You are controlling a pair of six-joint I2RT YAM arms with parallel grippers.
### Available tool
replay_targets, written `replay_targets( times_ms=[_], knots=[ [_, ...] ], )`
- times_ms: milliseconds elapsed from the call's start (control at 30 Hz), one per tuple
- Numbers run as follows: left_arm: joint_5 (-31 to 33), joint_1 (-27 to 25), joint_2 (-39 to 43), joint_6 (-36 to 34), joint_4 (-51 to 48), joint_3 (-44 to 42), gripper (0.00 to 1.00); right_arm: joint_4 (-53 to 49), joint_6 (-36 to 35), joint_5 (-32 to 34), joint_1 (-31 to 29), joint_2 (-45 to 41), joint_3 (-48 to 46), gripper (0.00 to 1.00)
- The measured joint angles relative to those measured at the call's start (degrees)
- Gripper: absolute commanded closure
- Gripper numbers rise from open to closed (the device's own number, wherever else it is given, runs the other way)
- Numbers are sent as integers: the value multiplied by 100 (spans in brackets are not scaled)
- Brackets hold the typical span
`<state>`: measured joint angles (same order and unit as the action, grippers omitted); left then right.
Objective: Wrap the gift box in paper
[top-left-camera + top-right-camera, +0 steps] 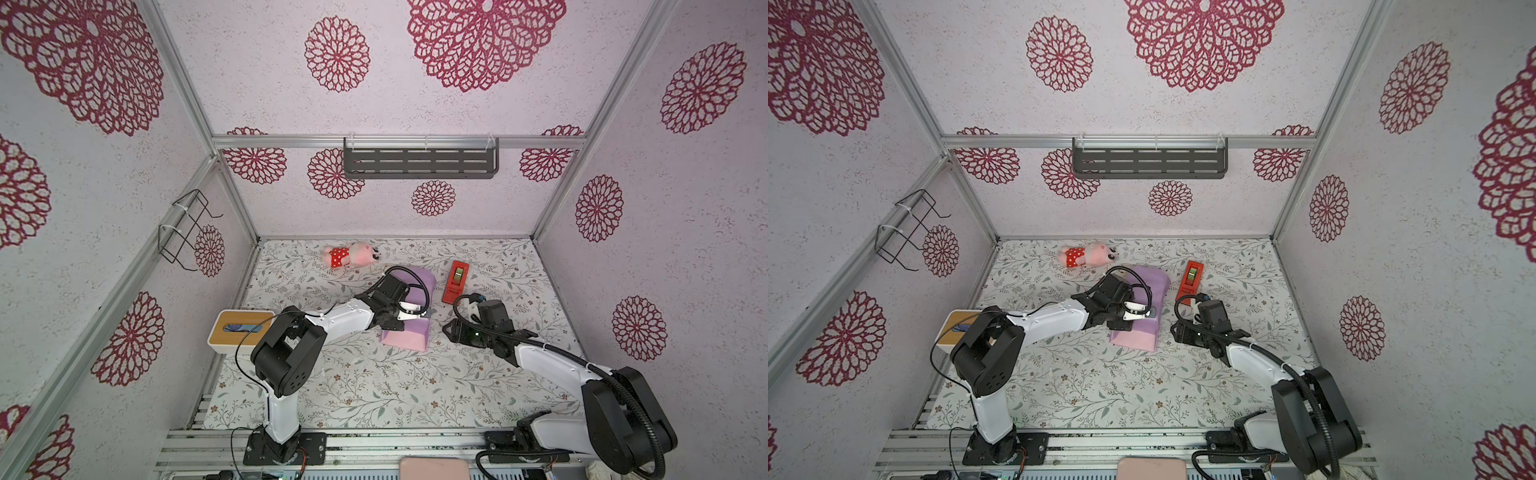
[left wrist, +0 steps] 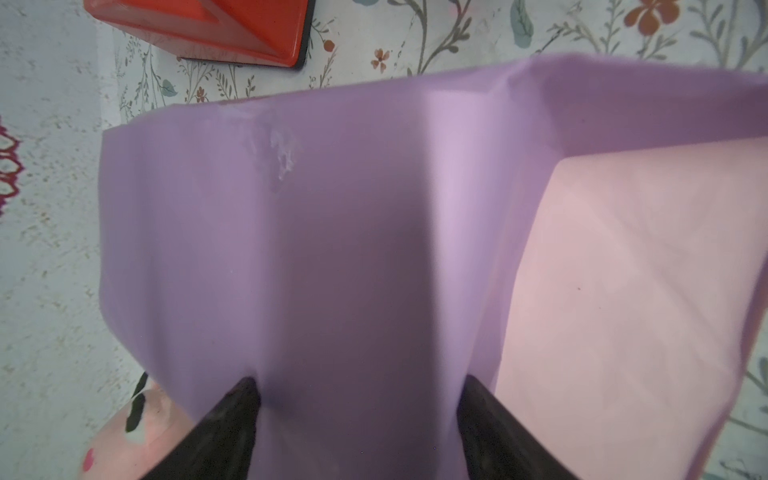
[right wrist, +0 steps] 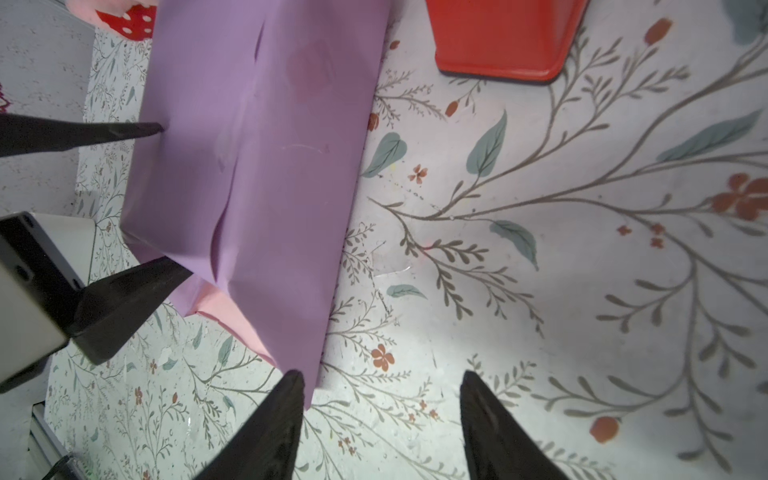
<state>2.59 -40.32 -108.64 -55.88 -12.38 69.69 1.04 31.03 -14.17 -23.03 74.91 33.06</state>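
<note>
— Where's the gift box?

— Inside the paper (image 1: pixel 415 328), I take it. No navy shows anywhere, only a lilac bundle in the middle of the table (image 1: pixel 374 386), with the pink face showing at its open near end.

— And the arms?

— The left gripper (image 2: pixel 359 382) straddles the bundle, jaws wide, with a tip touching the paper on either side. Whether it's squeezing, I can't tell. The right gripper (image 3: pixel 381 374) is spread and empty, low over the table, one tip just beside the paper's near corner.

— What could go wrong?

— I see no tape on the wrap, so I'd guess the flaps spring open if the left lets go. If it squeezes hard, that thin sheet could crease or tear. The right tip could also snag the corner.

— Containers?

— The tape dispenser (image 1: pixel 456 281) nearby holds its roll. The tissue box (image 1: pixel 249 338) has something blue in its slot. Nothing shows in the wall shelf (image 1: pixel 419 162) or the wire basket (image 1: pixel 166 227).
</note>
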Motion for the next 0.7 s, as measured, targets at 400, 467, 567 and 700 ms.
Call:
replay_targets(
  times_ms=[400,467,567,700],
  knots=[
    [111,-42,7,4,144,-79,22,1064,334,529,-654,765,-81,62],
    [111,-42,11,4,164,-92,22,1215,424,555,-745,894,-131,64],
    [114,-44,20,4,195,-114,22,1460,566,557,-863,1073,-203,66],
    [116,-44,24,4,216,-125,22,1766,754,555,-975,1211,-275,69]
  ],
)
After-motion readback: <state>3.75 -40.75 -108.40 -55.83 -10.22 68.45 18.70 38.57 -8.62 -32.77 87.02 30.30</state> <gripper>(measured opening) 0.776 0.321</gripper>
